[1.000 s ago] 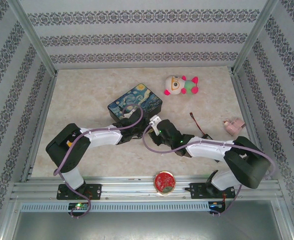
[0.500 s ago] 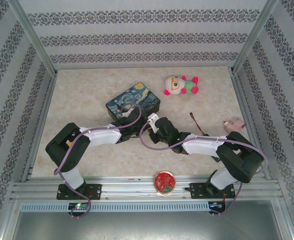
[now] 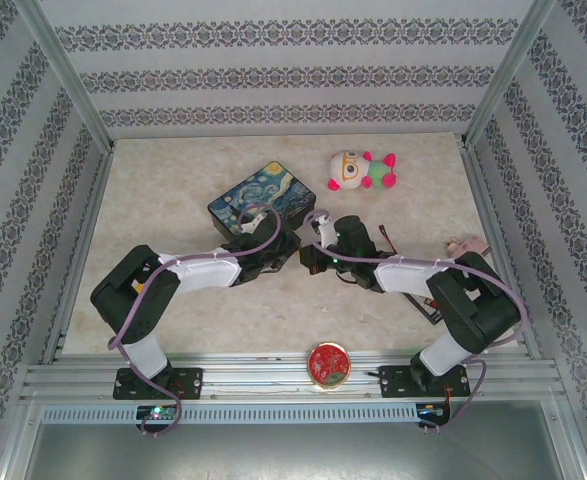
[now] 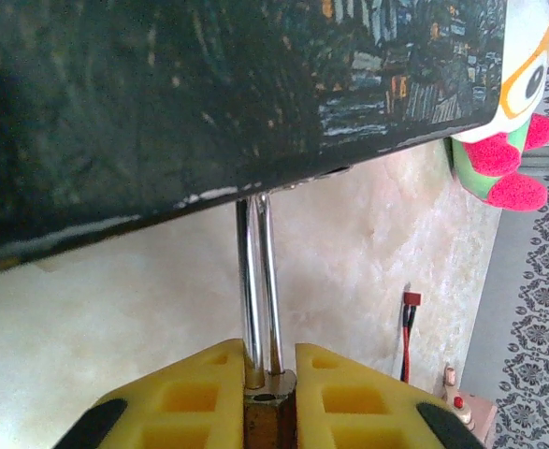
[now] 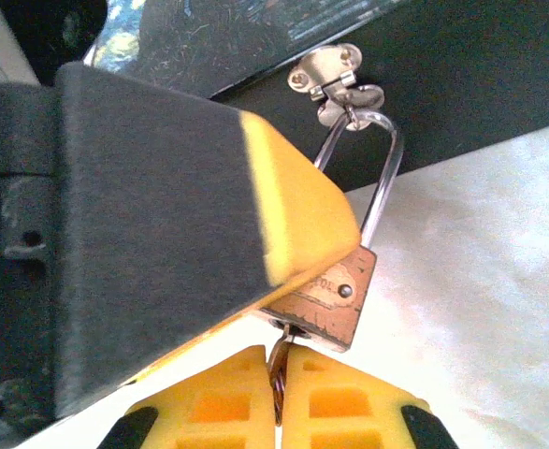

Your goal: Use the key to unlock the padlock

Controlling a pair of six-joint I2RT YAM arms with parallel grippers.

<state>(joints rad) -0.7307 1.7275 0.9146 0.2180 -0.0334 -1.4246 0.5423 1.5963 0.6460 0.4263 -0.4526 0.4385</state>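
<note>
Left gripper (image 4: 269, 379) pinches padlock (image 5: 328, 297) steady mid-frame so right gripper (image 5: 279, 398), bottom centre, pinching key (image 5: 278, 360) at its base, can turn it

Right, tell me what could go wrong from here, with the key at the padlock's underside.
1. The key is a thin sliver pinched at the very tips of the right gripper; turning it could make it slip or bend.
2. The padlock hangs by its shackle from the hasp of the tin; a twist may turn it within the left gripper or drag the tin.
</note>
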